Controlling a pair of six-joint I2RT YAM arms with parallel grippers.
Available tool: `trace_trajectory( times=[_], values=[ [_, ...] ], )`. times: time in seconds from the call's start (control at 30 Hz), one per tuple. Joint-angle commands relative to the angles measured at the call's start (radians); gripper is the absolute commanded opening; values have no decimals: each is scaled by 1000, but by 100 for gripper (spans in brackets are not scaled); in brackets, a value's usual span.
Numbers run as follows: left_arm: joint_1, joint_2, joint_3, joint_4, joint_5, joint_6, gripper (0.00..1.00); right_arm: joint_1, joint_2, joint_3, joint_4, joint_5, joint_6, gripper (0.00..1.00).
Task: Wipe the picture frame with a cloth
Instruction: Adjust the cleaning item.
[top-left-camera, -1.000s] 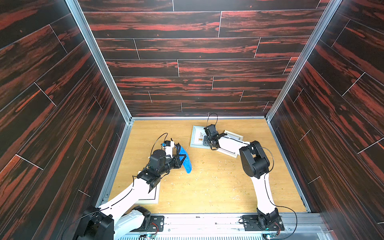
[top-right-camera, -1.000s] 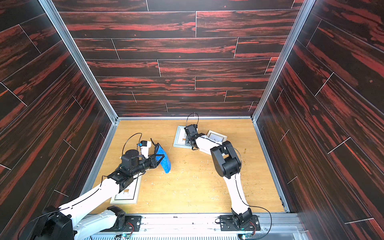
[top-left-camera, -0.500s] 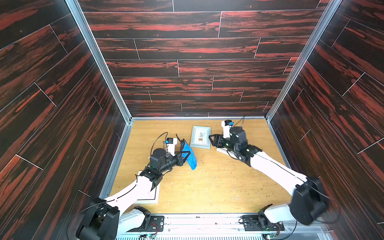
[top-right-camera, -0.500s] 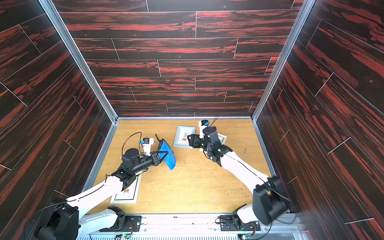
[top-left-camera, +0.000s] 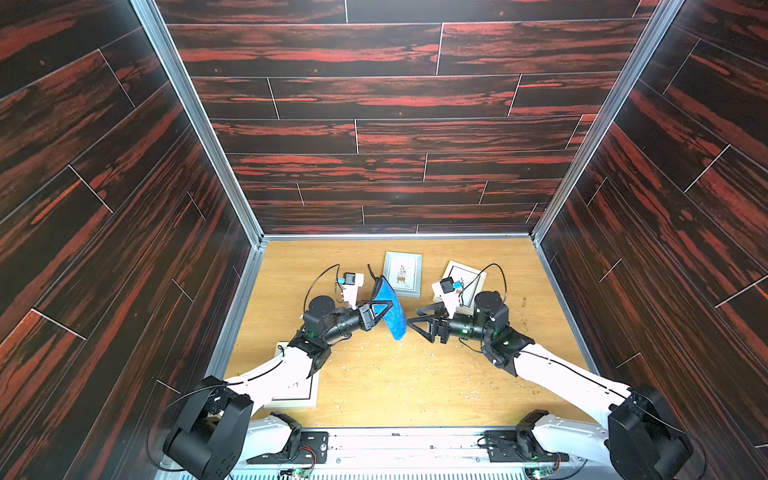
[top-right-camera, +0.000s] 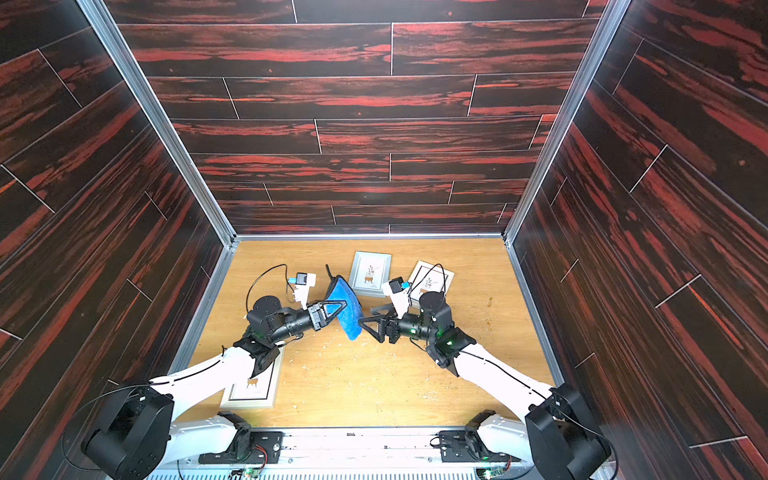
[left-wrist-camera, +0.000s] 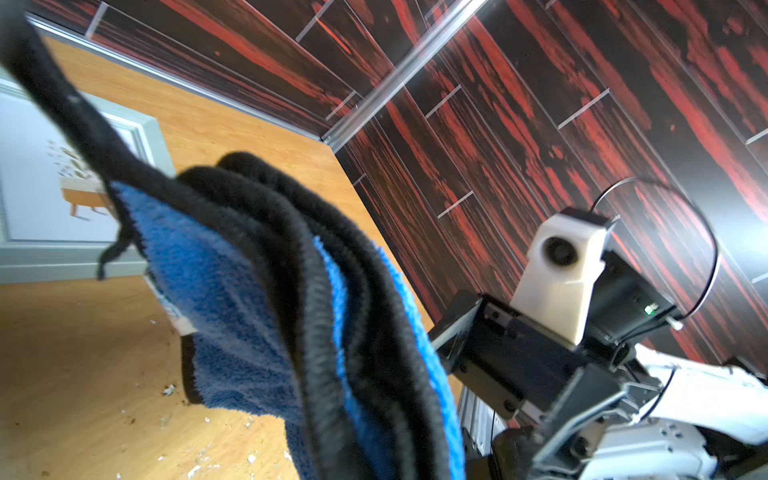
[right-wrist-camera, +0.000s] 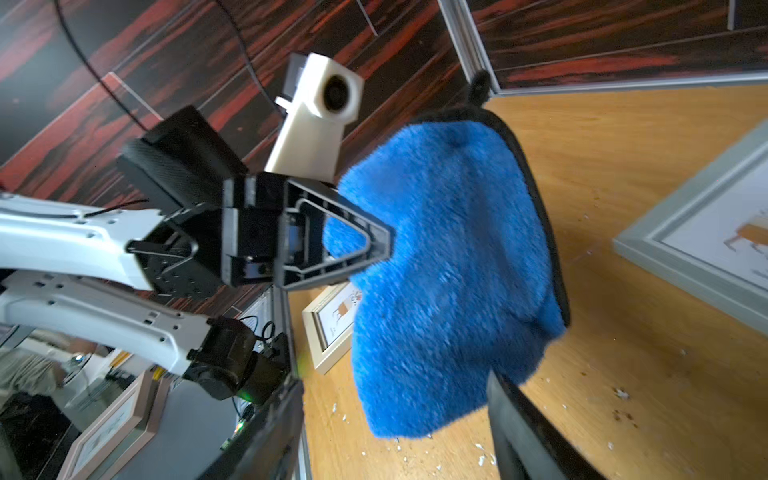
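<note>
The cloth (top-left-camera: 394, 316) (top-right-camera: 350, 316), bright blue and fluffy with black edging, hangs bunched above the wooden floor. My left gripper (top-left-camera: 388, 306) (top-right-camera: 341, 306) is shut on its upper part; the right wrist view shows one left fingertip (right-wrist-camera: 384, 245) pressed into the cloth (right-wrist-camera: 449, 270). My right gripper (top-left-camera: 412, 318) (top-right-camera: 365, 317) stands open just right of the cloth, facing it without holding it. In its own view the right gripper (right-wrist-camera: 395, 440) has its fingers spread either side of the cloth's lower end. The grey picture frame (top-left-camera: 402, 274) (top-right-camera: 370, 274) lies flat behind the cloth.
A cream-framed picture (top-left-camera: 467, 279) lies at the back right, partly behind my right wrist. Another frame (top-left-camera: 296, 392) lies at the front left, under my left arm. Small white crumbs dot the floor (top-left-camera: 415, 374). Dark wood-patterned walls (top-left-camera: 374, 137) enclose three sides.
My right arm has left the grey frame and swung to the middle, its jaws opening to face the cloth. My left arm has carried the cloth up and to the right.
</note>
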Motion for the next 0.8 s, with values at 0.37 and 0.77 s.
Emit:
trace_trajectory(
  times=[0.37,0.77],
  values=[
    [-56,-95,57,-93,55,85,0,89,71,72,-29,-11,-127,69],
    [-64,-116,66,-132,60,108,1,145,121,140,-120,145,-164,23]
  ],
)
